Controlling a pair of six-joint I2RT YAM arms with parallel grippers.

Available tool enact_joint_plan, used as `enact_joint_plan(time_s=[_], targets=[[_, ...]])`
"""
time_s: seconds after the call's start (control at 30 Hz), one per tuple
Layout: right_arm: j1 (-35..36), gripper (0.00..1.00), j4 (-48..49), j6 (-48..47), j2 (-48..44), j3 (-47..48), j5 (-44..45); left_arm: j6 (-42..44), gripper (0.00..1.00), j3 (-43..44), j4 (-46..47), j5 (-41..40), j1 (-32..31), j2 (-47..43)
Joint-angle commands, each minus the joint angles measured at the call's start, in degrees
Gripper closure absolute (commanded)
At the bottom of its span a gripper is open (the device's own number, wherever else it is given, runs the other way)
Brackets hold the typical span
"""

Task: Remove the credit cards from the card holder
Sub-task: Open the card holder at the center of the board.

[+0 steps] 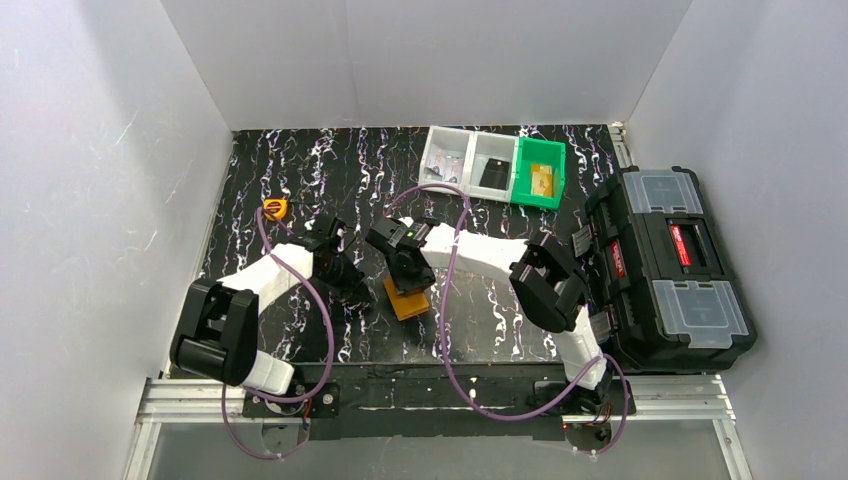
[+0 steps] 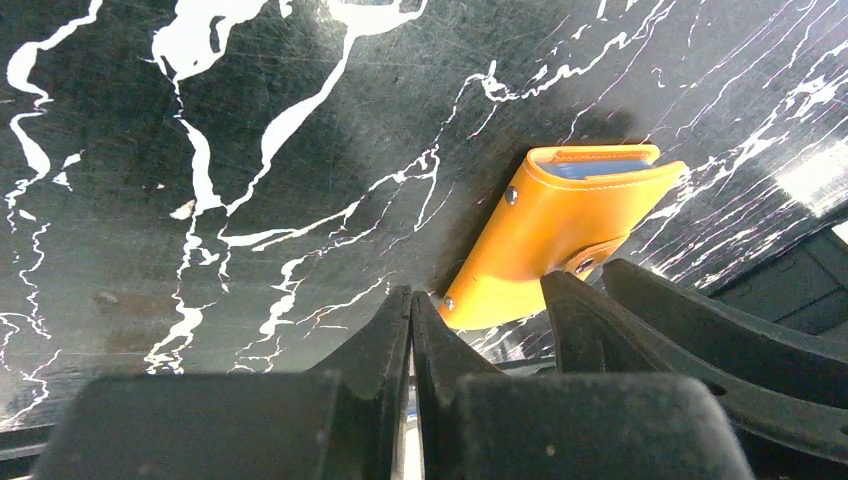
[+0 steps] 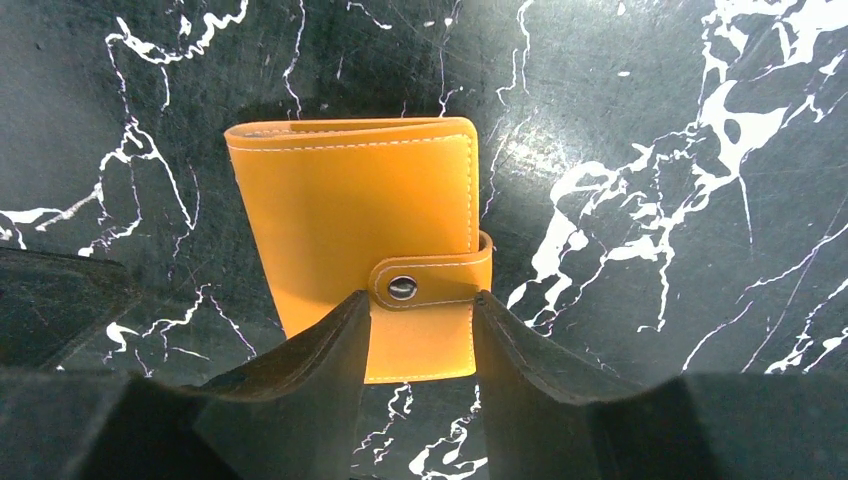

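- Right end effector point(image 3: 420, 300) stands partly open over the near end of the card holder point(image 3: 350, 210), one finger on each side of the snapped closure tab point(image 3: 430, 283), clamped on nothing.
- Left end effector point(image 2: 412, 300) is closed and holds nothing, its tips just beside a corner of the card holder.
- Card holder lies flat and shut on the table point(image 1: 490, 320), long axis running away from the right end effector.
- Pale blue credit cards point(image 2: 590, 168) show at its far end.
- Toolbox point(image 1: 670, 265) has a red label, too small to read.
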Motion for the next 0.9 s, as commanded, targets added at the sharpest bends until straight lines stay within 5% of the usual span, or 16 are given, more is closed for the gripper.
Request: enact_joint_plan(time_s=[0.0, 0.33, 0.87], targets=[[0.5, 0.5, -0.5, 0.3, 0.7, 2.9, 3.4, 0.2, 1.0, 0.1, -0.6, 1.6, 0.3, 0.1], [0.9, 0.53, -0.3, 0.1, 2.8, 4.5, 2.7, 0.3, 1.0, -0.2, -0.4, 1.7, 0.4, 0.9], [-1.8, 0.97, 10.4, 3.9, -4.6, -10.0, -10.2, 0.7, 0.93, 5.6, 2.5, 3.1, -3.4, 4.0]])
